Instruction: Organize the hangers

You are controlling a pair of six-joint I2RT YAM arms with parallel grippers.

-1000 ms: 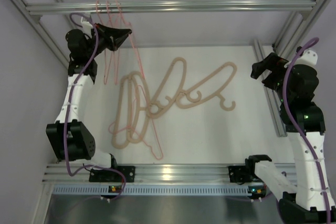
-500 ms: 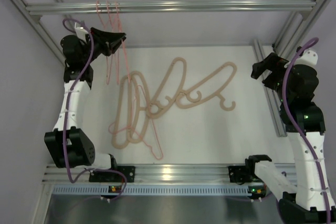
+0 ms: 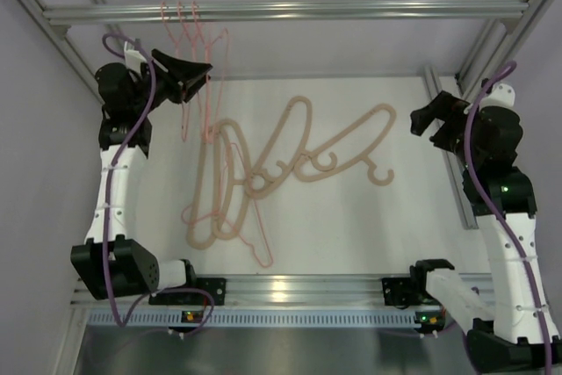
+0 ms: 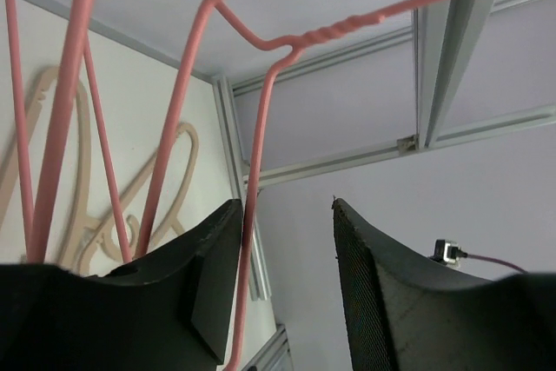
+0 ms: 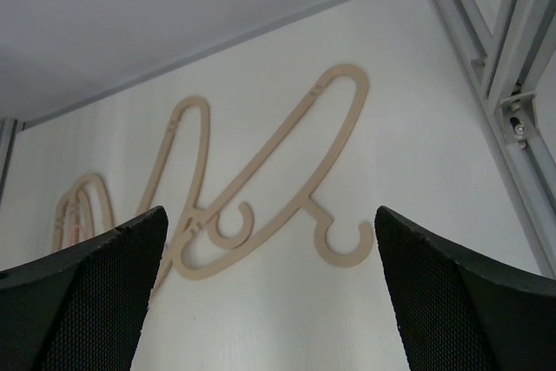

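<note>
Pink wire hangers (image 3: 186, 37) hang by their hooks from the top rail (image 3: 351, 10) at the back left. My left gripper (image 3: 204, 72) is among them, open. In the left wrist view one pink wire (image 4: 261, 128) runs down along the inner face of the left finger, and the gripper (image 4: 287, 204) is not closed on it. Several beige hangers (image 3: 347, 142) lie tangled on the white table, and a pink hanger (image 3: 256, 239) lies under the left ones. My right gripper (image 3: 430, 120) hovers open at the right, above the rightmost beige hanger (image 5: 295, 171).
Aluminium frame posts (image 3: 448, 155) run along the table's right side and slant across both back corners. A front rail (image 3: 290, 292) carries the arm bases. The left wrist view shows a frame bar (image 4: 452, 41) close overhead.
My left gripper has gone from shut to open, letting go of the pink hanger, and has moved slightly toward the front. The hanger has swung on the rail. My right gripper shifted slightly left.
</note>
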